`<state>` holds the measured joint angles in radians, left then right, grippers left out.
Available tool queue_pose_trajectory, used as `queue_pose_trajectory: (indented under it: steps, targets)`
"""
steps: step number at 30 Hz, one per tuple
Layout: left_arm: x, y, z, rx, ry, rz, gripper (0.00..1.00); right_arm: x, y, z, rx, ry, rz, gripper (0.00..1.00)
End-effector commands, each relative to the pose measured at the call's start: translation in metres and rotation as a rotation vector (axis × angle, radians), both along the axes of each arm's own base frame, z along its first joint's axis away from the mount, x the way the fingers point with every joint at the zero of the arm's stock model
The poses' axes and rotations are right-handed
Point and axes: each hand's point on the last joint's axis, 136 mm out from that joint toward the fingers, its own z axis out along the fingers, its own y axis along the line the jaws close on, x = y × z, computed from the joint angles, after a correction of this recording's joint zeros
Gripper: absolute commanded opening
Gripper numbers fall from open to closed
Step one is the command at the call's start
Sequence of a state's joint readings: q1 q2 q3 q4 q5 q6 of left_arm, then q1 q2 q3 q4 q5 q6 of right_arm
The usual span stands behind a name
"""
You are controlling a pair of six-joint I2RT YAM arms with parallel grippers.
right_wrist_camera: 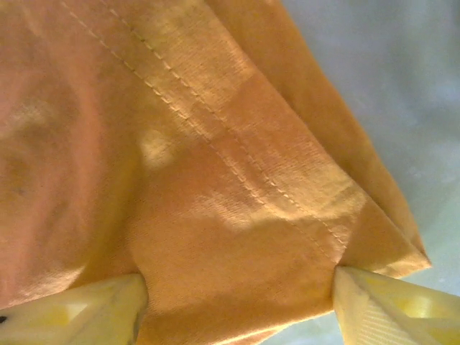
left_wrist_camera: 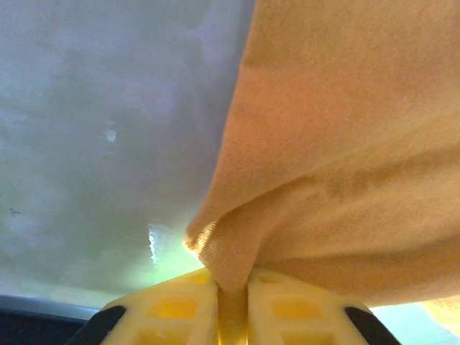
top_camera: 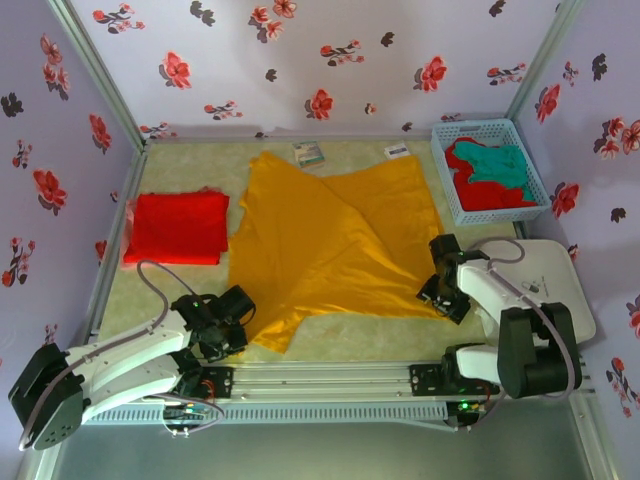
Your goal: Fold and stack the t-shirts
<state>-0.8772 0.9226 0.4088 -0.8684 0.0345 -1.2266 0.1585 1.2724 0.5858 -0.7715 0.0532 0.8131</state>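
A mustard-yellow t-shirt lies spread over the middle of the table, partly folded across itself. My left gripper sits at the shirt's near left corner. In the left wrist view that gripper is shut on a pinched fold of the yellow cloth. My right gripper is at the shirt's near right edge. The right wrist view has it open, fingers wide apart, with the hemmed yellow cloth lying between them. A folded red t-shirt rests at the left. Another red t-shirt and a teal one lie in the basket.
The blue mesh basket stands at the back right corner. Two small printed cards lie by the back wall. A white pad lies on the right beside my right arm. Flowered walls close in three sides.
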Motion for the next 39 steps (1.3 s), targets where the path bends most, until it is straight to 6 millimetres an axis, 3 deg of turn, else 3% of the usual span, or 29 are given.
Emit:
queue_pose_trajectory:
  steps: [1,4,9,12,15,18,19,21,24,27,32,35,39]
  targets:
    - [0.025,-0.009,0.000,-0.027,-0.110,0.007,0.13,-0.002,0.005,-0.012,0.005,0.015,-0.024,0.66]
    - [0.026,-0.007,-0.001,-0.024,-0.114,0.010,0.12,0.000,0.005,-0.011,-0.004,0.000,-0.021,0.60]
    - [0.030,-0.010,0.004,-0.031,-0.123,0.002,0.11,0.003,0.006,-0.011,0.000,-0.007,-0.018,0.37]
    - [0.032,-0.008,0.008,-0.021,-0.129,-0.002,0.10,0.004,0.006,-0.009,0.004,-0.013,-0.017,0.33]
    - [0.034,-0.006,0.012,-0.018,-0.134,-0.004,0.03,0.007,0.005,-0.003,-0.003,-0.031,-0.011,0.22]
    - [0.043,-0.007,0.024,-0.033,-0.165,-0.014,0.00,0.013,0.004,0.007,-0.008,-0.063,-0.009,0.18]
    - [0.048,-0.008,0.031,-0.039,-0.181,-0.024,0.00,0.016,0.005,0.012,-0.006,-0.078,-0.001,0.11]
    - [0.061,-0.008,0.051,-0.052,-0.221,-0.034,0.00,0.023,0.006,0.024,-0.002,-0.111,0.008,0.08]
    - [0.088,-0.009,0.089,-0.064,-0.298,-0.062,0.00,0.047,0.020,0.049,0.058,-0.205,0.072,0.00]
    - [0.118,-0.012,0.137,-0.057,-0.369,-0.128,0.00,0.079,0.029,0.090,0.087,-0.324,0.117,0.00]
    - [0.174,-0.007,0.235,0.014,-0.544,-0.218,0.00,0.134,0.029,0.172,0.024,-0.520,0.198,0.00]
    - [0.209,-0.001,0.299,0.026,-0.666,-0.221,0.00,0.169,0.039,0.233,0.040,-0.680,0.252,0.00]
    - [0.227,-0.002,0.382,0.034,-0.837,-0.283,0.00,0.193,0.052,0.301,0.072,-0.853,0.306,0.00]
